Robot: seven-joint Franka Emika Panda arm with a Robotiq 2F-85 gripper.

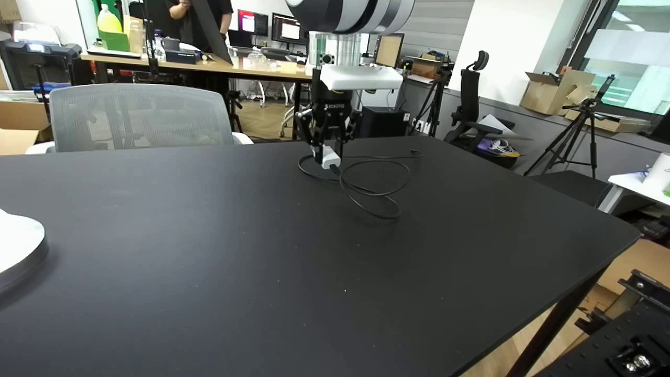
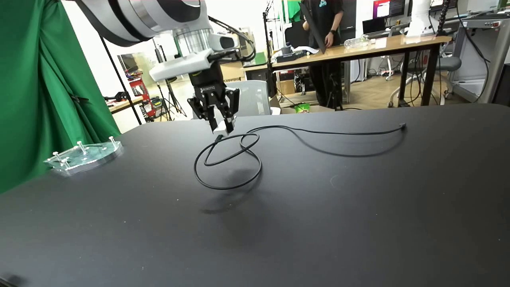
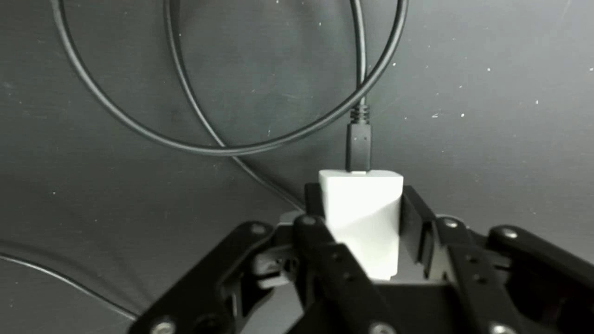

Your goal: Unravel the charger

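Charger (image 3: 364, 213) is in the claw (image 2: 222, 126), toward the far edge of the table (image 1: 235, 262) in an exterior view; contact with the tabletop cannot be confirmed. Claw is closed to the charger's width, with a finger (image 3: 415, 220) against each side. Plug (image 3: 358, 147) meets the charger's end. Cable (image 3: 224, 150) is only partly laid out: a single run reaches away to its far end (image 2: 403, 126), but loops lie beside the charger, and a strand crosses the cable just past the plug. Step in hand is judged to be pulling the coil open. Recommended: hold the charger by its body, low, and draw it slowly away from the far end; a steep lift would probably bring the crossing strand up too, and a jerk may strain the plug. Containers: a cardboard box (image 1: 547, 97) has its flaps open, contents not identifiable; a yellow bottle (image 1: 108, 22) stands at a green box (image 1: 114, 41), inside or behind, cannot be told.
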